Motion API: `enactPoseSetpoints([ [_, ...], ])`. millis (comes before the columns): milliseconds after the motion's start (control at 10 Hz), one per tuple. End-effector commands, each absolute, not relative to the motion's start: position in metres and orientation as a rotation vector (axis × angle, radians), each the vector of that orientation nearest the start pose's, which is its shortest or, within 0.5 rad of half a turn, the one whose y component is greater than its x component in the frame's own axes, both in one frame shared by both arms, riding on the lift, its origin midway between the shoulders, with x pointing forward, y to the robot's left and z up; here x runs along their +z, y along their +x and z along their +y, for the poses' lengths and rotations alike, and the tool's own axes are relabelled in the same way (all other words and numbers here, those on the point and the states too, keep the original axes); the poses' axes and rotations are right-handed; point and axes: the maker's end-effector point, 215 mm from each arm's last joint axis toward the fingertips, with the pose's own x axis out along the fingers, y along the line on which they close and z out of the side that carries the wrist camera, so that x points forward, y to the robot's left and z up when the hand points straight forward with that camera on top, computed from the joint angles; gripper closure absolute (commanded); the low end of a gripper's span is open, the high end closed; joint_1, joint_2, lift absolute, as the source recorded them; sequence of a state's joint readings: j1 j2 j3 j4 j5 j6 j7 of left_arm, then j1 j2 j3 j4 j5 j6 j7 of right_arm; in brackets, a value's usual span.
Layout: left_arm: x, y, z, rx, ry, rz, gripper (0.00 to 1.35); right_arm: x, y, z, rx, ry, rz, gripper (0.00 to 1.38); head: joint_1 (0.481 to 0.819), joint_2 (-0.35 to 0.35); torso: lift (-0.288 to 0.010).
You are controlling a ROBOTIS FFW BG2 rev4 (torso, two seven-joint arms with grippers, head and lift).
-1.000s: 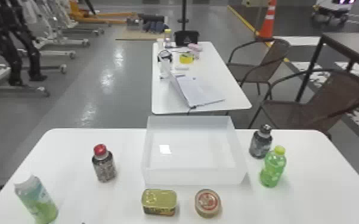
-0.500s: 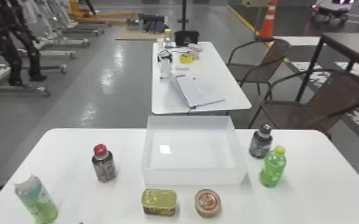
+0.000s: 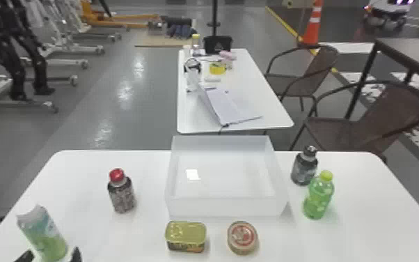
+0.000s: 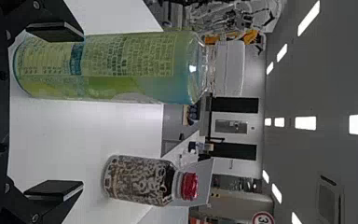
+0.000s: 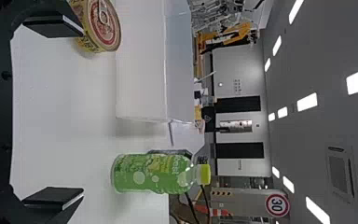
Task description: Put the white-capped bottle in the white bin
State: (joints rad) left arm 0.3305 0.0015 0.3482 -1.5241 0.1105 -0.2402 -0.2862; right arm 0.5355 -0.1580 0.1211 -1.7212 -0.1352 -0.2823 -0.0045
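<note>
Currently, left claw [image 3: 50, 256]: wide open, empty, near white-capped bottle [image 3: 46, 234]
Right claw [image 5: 80, 112]: wide open, empty
White bin [image 3: 226, 207]: on table [image 3: 362, 209]

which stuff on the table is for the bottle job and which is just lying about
For the job:
white-capped bottle
white bin

Just lying about:
red-capped bottle
dark bottle
green bottle
rectangular tin
round tin

Grey floor [image 3: 125, 94] — brown wicker chairs [image 3: 369, 118]
</note>
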Motion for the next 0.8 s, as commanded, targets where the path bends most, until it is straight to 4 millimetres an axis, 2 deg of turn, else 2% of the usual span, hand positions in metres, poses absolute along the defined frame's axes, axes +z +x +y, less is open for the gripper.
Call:
enactPoseSetpoints([
  [0, -0.454, 0.448, 0.386, 0.127, -0.030, 0.105, 0.18, -0.449, 0.398, -0.199, 0.131, 0.043, 0.122, 0.09, 0.549, 0.000, -0.100],
  [300, -0.446, 0.472, 0.396, 0.200, -0.063, 0.064, 0.18, -0.448, 0.399, -0.197, 0.134, 0.046, 0.120, 0.09, 0.549, 0.000, -0.100],
  [500, -0.449, 0.479, 0.404, 0.264, -0.060, 0.086, 0.19, -0.447, 0.400, -0.197, 0.134, 0.046, 0.118, 0.09, 0.549, 0.000, -0.100],
  [600, -0.449, 0.477, 0.408, 0.290, -0.073, 0.080, 0.29, -0.448, 0.400, -0.197, 0.134, 0.045, 0.118, 0.09, 0.549, 0.000, -0.100],
  [700, -0.450, 0.472, 0.415, 0.309, -0.068, 0.074, 0.70, -0.448, 0.400, -0.197, 0.134, 0.045, 0.118, 0.09, 0.549, 0.000, -0.100],
])
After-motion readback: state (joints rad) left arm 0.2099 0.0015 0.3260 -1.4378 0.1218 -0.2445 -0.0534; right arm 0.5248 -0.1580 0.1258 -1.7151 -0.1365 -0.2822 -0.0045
